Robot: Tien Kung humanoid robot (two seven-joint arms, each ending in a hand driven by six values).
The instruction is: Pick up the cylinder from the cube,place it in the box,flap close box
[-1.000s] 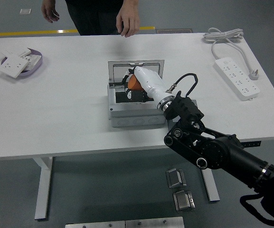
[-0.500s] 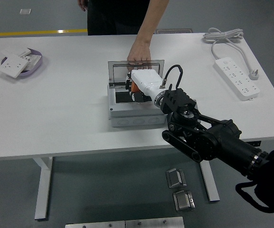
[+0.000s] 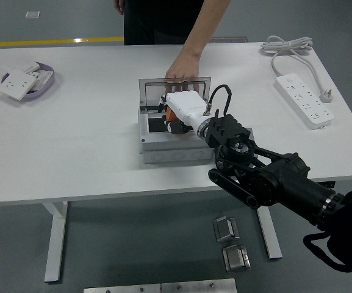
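Observation:
A grey box (image 3: 172,154) stands at the table's middle, its clear lid (image 3: 153,89) upright at the back. My right hand (image 3: 179,110), white with a black arm, reaches in from the lower right and sits low in the open box. Its fingers are curled on an orange cylinder (image 3: 171,113), which shows only partly under the hand. The box is dark inside; I cannot make out a cube. A person's hand (image 3: 179,70) rests on the lid's top edge. My left arm is out of view.
A white power strip (image 3: 304,101) with its cable lies at the right. A purple tray (image 3: 46,83) holding white switch plates (image 3: 18,84) sits at the far left. Metal parts (image 3: 227,228) lie on the floor below the table's front edge.
My right hand has turned and dropped lower into the box with the cylinder. The person's hand has come forward and now rests on the lid's top edge.

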